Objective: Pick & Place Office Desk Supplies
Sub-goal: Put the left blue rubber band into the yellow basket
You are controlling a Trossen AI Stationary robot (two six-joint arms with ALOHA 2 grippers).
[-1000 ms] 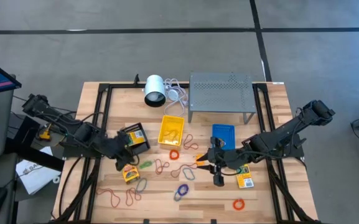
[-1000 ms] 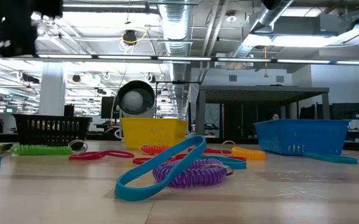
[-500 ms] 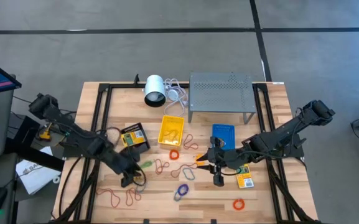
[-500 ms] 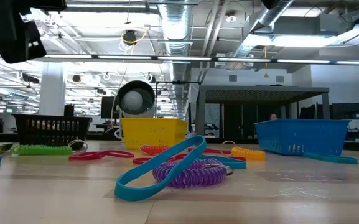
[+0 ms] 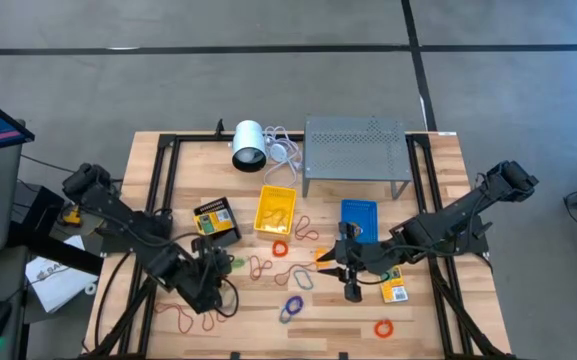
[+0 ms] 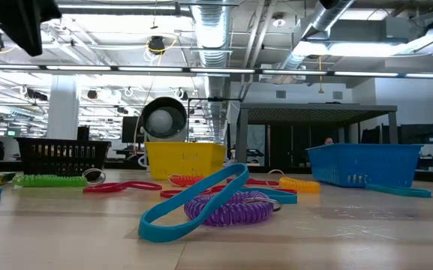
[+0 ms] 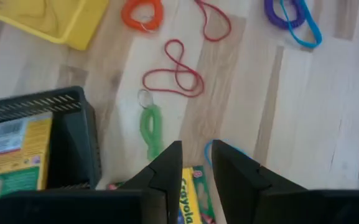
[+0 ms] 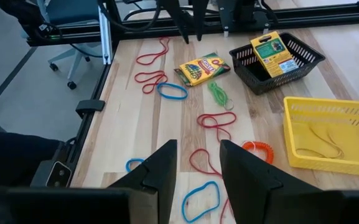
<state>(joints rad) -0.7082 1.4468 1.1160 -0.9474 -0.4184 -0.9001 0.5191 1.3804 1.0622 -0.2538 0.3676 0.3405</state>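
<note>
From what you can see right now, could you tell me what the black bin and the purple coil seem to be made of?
Black bin: apparently moulded plastic, matte, given its slotted lattice walls. Purple coil: probably soft, slightly glossy plastic, wound like a spiral cord.

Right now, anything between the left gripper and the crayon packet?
Nothing visible. The left gripper hangs just above the crayon packet, fingers parted. The green band and blue band lie beside it, not across the gap.
</note>
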